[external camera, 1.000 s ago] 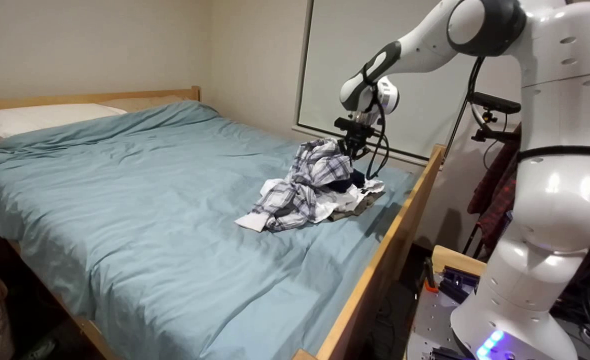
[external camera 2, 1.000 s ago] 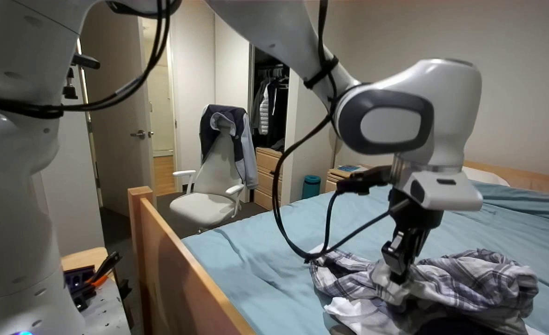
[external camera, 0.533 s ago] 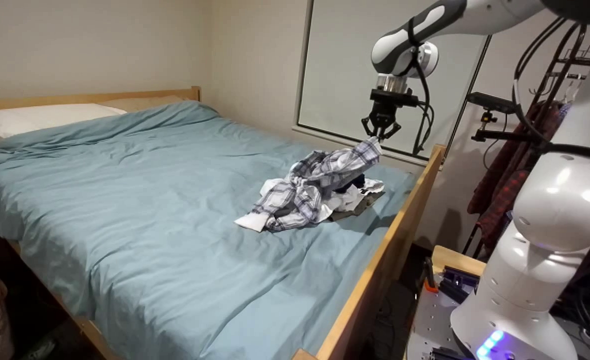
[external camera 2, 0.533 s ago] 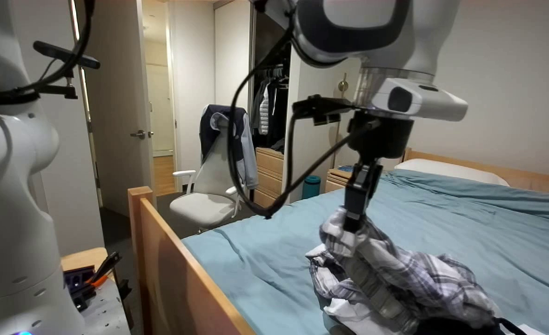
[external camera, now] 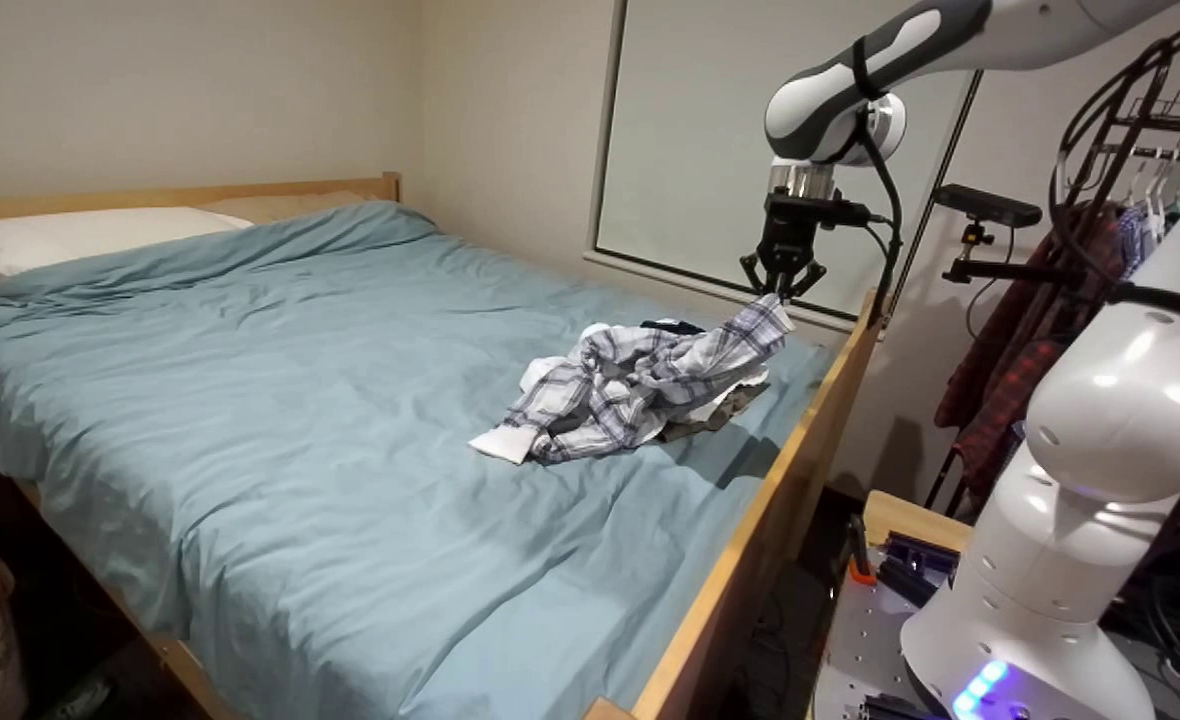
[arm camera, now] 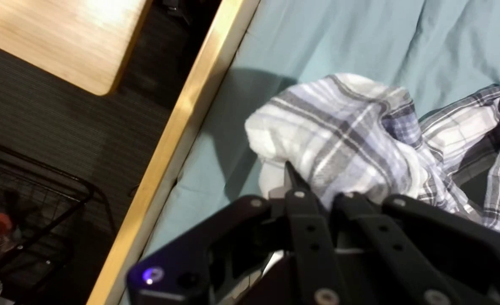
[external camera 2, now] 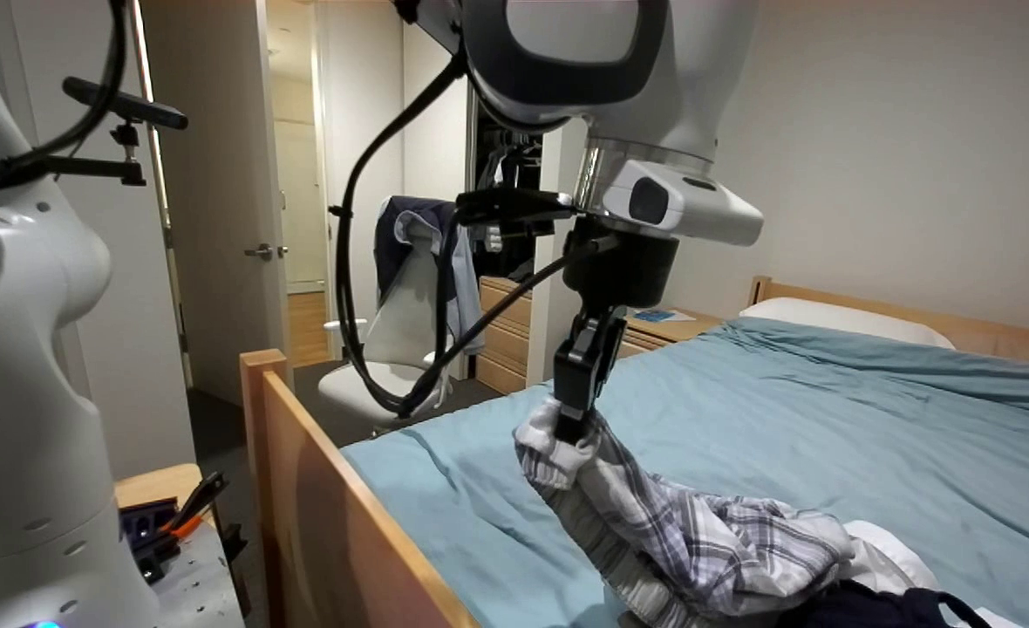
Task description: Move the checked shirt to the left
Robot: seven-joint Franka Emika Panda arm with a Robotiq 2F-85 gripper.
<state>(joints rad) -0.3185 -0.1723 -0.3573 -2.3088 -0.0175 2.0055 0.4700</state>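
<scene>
The checked shirt (external camera: 640, 370) is white, grey and lilac and lies crumpled on the blue bed cover near the footboard. It also shows in an exterior view (external camera 2: 706, 532) and in the wrist view (arm camera: 343, 131). My gripper (external camera: 778, 293) points down and is shut on a raised end of the shirt, in both exterior views (external camera 2: 572, 426). The raised end slopes up to the fingertips; the rest of the shirt lies on the pile. In the wrist view the gripper (arm camera: 311, 182) has cloth between its fingers; one fingertip is hidden by the cloth.
Dark clothing (external camera 2: 881, 606), white cloth (external camera 2: 894, 549) and a brown piece (external camera: 715, 412) lie by the shirt. The wooden footboard (external camera: 770, 510) stands close to the gripper, also in the wrist view (arm camera: 182, 106). The bed cover (external camera: 330, 400) stretches towards the pillows (external camera: 100, 238).
My gripper has risen from the pile with one end of the shirt and moved towards the footboard. In the last half second it has sunk slightly, and the shirt has been dragged along.
</scene>
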